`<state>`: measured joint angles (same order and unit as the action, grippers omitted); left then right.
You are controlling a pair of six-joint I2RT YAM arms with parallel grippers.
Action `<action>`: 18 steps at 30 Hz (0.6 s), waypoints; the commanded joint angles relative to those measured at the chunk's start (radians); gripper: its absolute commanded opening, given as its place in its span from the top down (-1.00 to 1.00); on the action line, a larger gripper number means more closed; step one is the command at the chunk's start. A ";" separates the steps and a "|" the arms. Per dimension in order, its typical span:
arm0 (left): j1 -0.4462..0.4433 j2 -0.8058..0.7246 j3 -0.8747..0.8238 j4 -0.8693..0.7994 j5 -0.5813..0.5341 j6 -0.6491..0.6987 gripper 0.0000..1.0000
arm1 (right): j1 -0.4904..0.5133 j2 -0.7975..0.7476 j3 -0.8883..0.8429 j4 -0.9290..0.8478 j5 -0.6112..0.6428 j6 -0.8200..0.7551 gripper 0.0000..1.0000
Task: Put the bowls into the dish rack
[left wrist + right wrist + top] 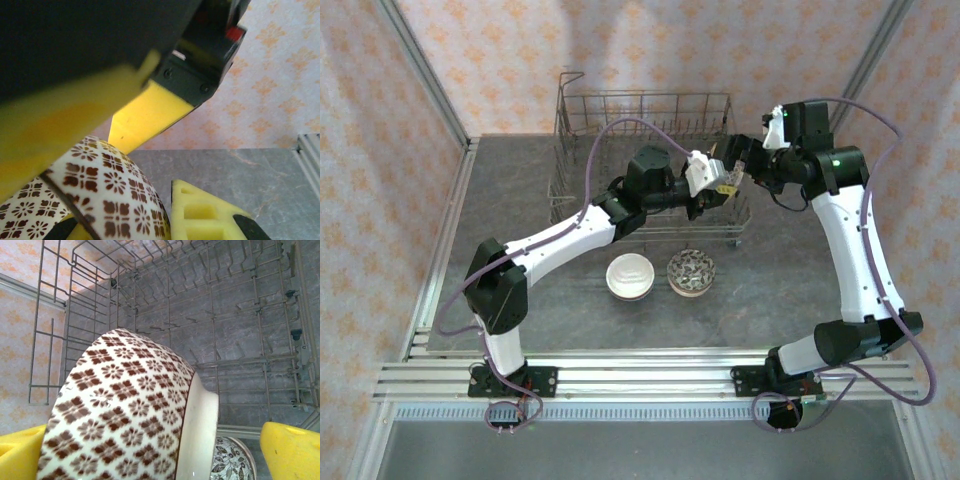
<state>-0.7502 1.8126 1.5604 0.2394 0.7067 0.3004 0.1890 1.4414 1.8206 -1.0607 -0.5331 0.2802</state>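
Note:
A cream bowl with a brown flower pattern (125, 410) hangs on edge over the front right of the grey wire dish rack (582, 128), where both grippers meet. My left gripper (718, 183) holds this bowl (100, 185), with one yellow finger (200, 212) against its side. My right gripper (746, 172) stands open around it; a wide gap separates the bowl's foot from its right finger (292, 450). A cream-white bowl (630, 275) and a black-and-white leaf-patterned bowl (690, 272) sit on the table in front of the rack.
Rows of upright tines (240, 315) cover the rack floor below the held bowl. The rack's raised loop handle (570, 77) is at its back left corner. Patterned walls enclose the grey table (520, 190) on three sides.

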 commanded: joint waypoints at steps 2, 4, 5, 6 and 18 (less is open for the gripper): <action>0.005 -0.003 0.043 0.092 0.069 -0.036 1.00 | 0.000 -0.019 -0.007 0.033 -0.043 0.044 -0.99; 0.004 0.003 0.045 0.090 0.070 -0.035 1.00 | 0.007 -0.019 -0.002 0.039 -0.050 0.057 -0.99; 0.005 0.005 0.048 0.089 0.069 -0.031 1.00 | 0.013 -0.018 0.003 0.035 -0.053 0.061 -0.99; 0.004 0.008 0.050 0.086 0.065 -0.028 1.00 | 0.017 -0.016 0.006 0.032 -0.057 0.068 -0.99; 0.006 0.041 0.070 0.103 0.064 0.000 1.00 | 0.032 0.004 0.026 -0.079 -0.064 0.098 -0.96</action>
<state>-0.7460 1.8343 1.5810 0.2695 0.7521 0.2832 0.2089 1.4448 1.8194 -1.1007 -0.5610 0.3603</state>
